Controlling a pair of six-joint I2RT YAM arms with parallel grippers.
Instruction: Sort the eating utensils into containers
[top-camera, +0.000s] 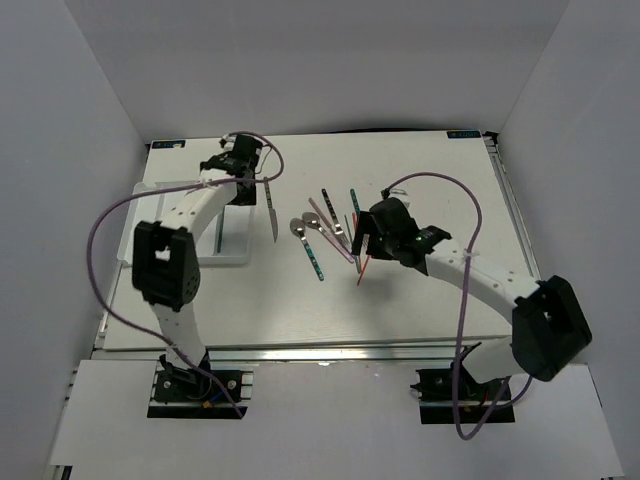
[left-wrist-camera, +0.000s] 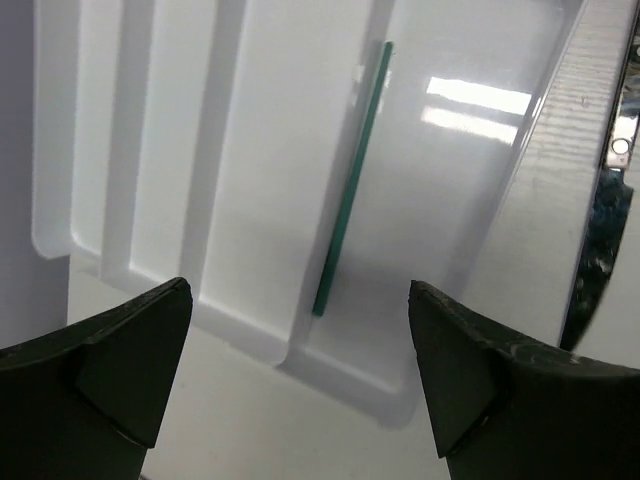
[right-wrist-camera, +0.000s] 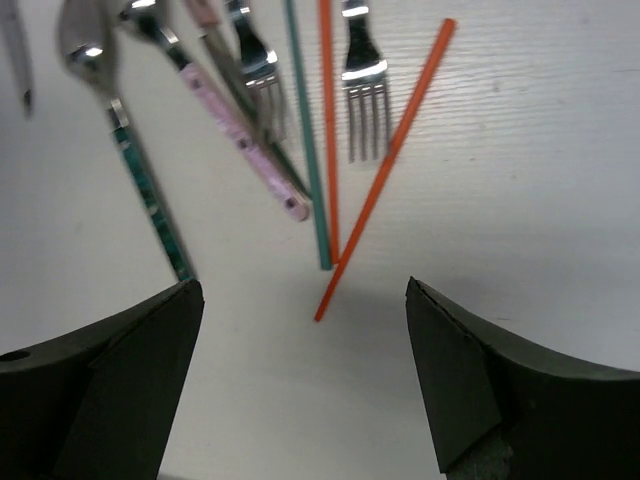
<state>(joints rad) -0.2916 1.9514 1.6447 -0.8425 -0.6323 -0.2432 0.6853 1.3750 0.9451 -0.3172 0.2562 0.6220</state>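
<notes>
- Over the far-left tray (left-wrist-camera: 250, 150), the left gripper (left-wrist-camera: 300, 292) hangs wide open and empty — a green chopstick (left-wrist-camera: 350, 180) lies in one compartment below.
- Right gripper (right-wrist-camera: 302, 288) gapes, empty, above spoons (right-wrist-camera: 85, 45), forks (right-wrist-camera: 367, 95) and red chopsticks (right-wrist-camera: 390, 150) loose mid-table.

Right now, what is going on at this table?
Sorting is under way. The left tool hangs open over the flat white plastic tray, where one thin green chopstick lies in a compartment. The right tool, open too, hovers above what is loose on the table: thin red chopsticks, silver forks and spoons. A dark-handled knife lies beside the tray.
</notes>
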